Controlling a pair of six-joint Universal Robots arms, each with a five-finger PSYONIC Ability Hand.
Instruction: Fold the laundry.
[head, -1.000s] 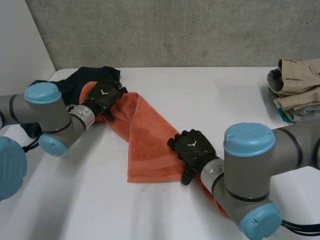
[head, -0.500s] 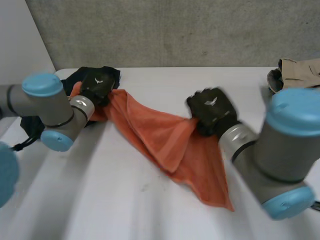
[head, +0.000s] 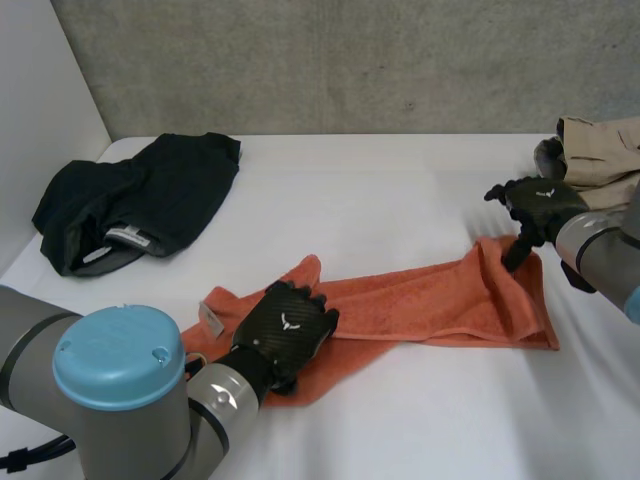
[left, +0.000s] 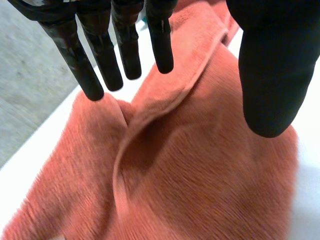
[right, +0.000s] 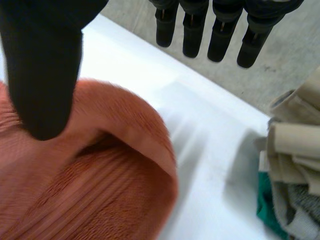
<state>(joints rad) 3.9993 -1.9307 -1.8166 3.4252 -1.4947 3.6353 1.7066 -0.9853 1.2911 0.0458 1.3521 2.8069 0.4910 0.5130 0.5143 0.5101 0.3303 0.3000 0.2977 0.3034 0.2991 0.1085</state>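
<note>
Mostly flat, orange towel (head: 430, 300) under left fingers (left: 102, 50), beside right fingers (right: 221, 35)

You have bright, even light across the white table (head: 400, 190). The orange towel (head: 430, 300) holds dark shade inside its folds, deepest under your right wrist camera. The stack of folded clothes (right: 295, 165) throws a soft grey shadow onto the table beside it.
</note>
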